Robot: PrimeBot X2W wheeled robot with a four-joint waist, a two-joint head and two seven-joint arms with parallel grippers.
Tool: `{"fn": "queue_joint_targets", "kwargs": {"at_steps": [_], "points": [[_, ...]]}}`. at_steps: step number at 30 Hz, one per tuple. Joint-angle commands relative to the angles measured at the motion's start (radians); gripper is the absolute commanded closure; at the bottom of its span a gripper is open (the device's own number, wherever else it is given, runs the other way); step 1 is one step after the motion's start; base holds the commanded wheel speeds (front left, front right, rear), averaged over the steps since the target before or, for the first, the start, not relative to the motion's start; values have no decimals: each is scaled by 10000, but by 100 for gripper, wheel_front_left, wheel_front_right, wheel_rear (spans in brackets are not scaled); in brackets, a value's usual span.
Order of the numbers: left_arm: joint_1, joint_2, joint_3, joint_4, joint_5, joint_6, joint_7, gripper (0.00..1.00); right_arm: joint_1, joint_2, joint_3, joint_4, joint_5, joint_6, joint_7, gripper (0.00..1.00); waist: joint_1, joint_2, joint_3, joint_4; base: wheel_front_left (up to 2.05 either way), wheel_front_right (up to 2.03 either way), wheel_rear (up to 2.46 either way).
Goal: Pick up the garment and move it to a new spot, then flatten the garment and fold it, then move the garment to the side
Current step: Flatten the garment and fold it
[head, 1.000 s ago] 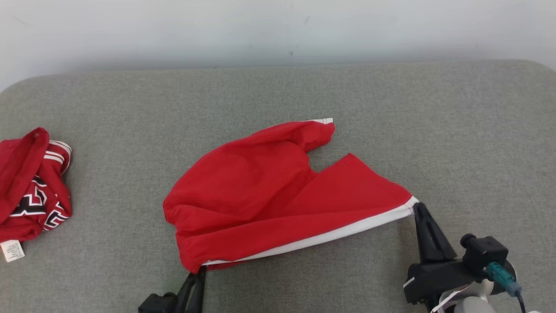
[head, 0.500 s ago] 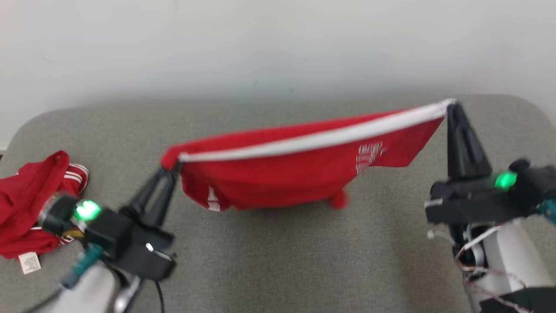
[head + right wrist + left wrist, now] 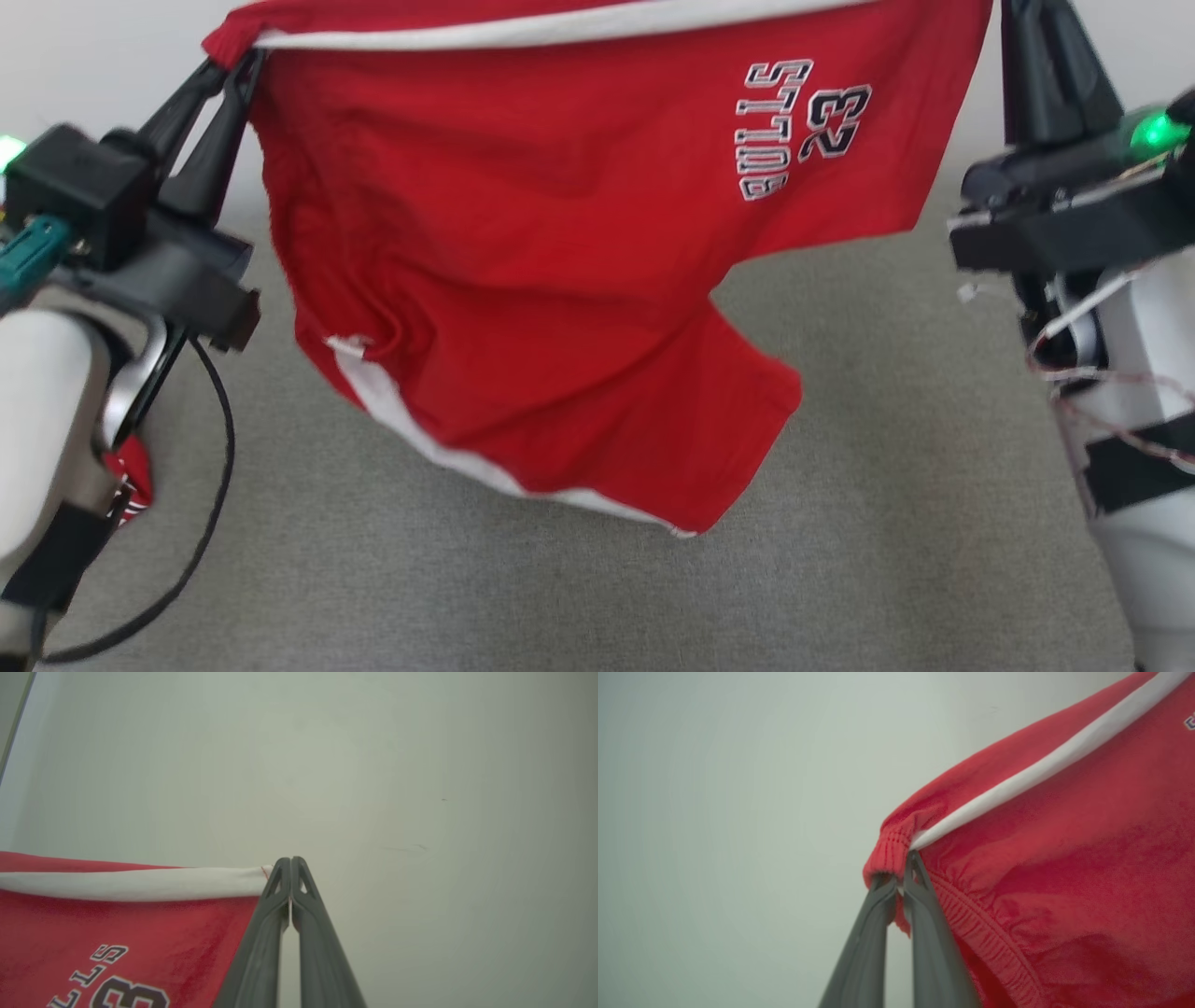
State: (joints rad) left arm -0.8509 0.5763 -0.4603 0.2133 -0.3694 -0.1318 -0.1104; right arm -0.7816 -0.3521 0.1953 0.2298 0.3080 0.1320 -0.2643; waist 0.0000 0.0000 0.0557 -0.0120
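Two corners of the garment are pinched, one by each arm, so the pick-up looks done and the carry to a new spot is the step in hand. The left gripper is clenched on the gathered waistband end of the white stripe. The right gripper is clamped tight on the stripe's other end, at the leg hem. Between them the stripe runs taut along the top, and the red shorts hang below it in the air with the BULLS 23 print turned sideways. They hang over the middle of the grey cushioned surface, and the lowest corner seems to be clear of it, though only just. A scrap of another red cloth lies near the surface's left edge, under the left forearm, well apart from the held piece. Most of the task is left, by my reading: setting the shorts down, spreading them flat, folding them, and shifting the folded piece aside. None of those has begun, since the cloth hangs loose and creased
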Motion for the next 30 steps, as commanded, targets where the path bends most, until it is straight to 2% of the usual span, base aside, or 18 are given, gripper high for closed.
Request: {"fn": "queue_joint_targets", "kwargs": {"at_steps": [1,5,9,14,21,30], "points": [[-432,-169,-169,213,-90,26,33,100,-467,-161,152,325,52,-26,0,100,0,0,1431,-66,0,0,0],[-2017,-340,-646,1195,304,27,-45,100,-2185,-412,597,1222,-195,-26,0,100,0,0,2779,-128,0,0,0],[-3783,-846,-687,2106,696,61,-856,100,-3963,-554,-43,1523,-662,-26,0,100,0,0,3842,-135,0,0,0],[-4905,-1334,-569,3087,916,97,-1425,100,-4609,-399,-735,1126,-1283,-26,0,100,0,0,4341,-185,0,0,0],[-3782,-1986,-452,3238,529,55,-1562,100,-2623,-317,-838,492,-1022,-26,0,100,0,0,4177,-269,0,0,0],[1011,-3083,-491,3396,-308,16,-1552,100,2386,192,-1090,36,-650,-26,-1,100,0,0,2893,-334,0,0,0]]}}
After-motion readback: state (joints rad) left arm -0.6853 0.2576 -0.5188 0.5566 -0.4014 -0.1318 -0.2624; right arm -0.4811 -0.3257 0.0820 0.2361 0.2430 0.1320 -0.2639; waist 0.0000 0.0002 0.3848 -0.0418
